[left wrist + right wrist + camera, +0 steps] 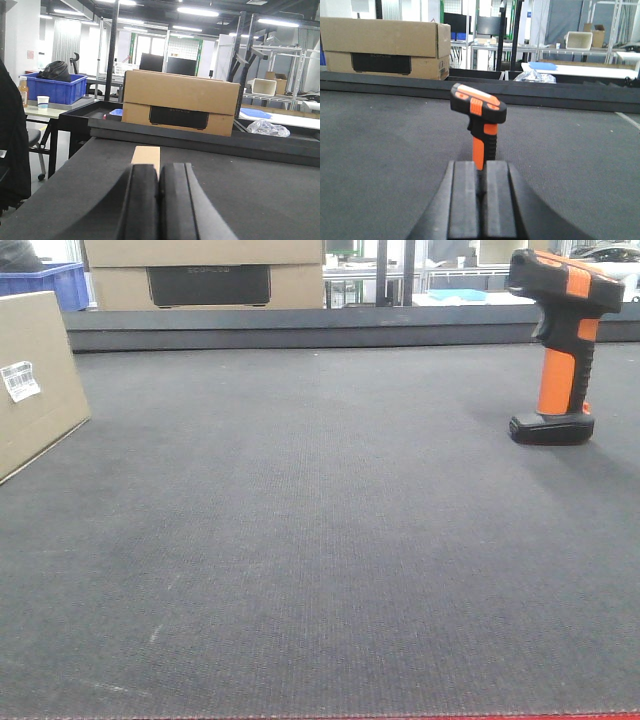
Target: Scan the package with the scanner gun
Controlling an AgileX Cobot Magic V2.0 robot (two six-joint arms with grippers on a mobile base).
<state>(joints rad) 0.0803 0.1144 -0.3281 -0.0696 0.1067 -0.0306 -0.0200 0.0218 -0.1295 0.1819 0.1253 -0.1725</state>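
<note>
The package, a tan cardboard box with a white barcode label, stands at the left edge of the dark mat. The orange and black scanner gun stands upright on its base at the far right. Neither gripper shows in the front view. In the left wrist view my left gripper is shut and empty, well above the mat, with the package a tan strip straight beyond it. In the right wrist view my right gripper is shut and empty, with the scanner gun upright a short way beyond it.
A raised black rail runs along the mat's far edge. A large cardboard box stands behind it, also in the left wrist view and right wrist view. A blue bin sits at the back left.
</note>
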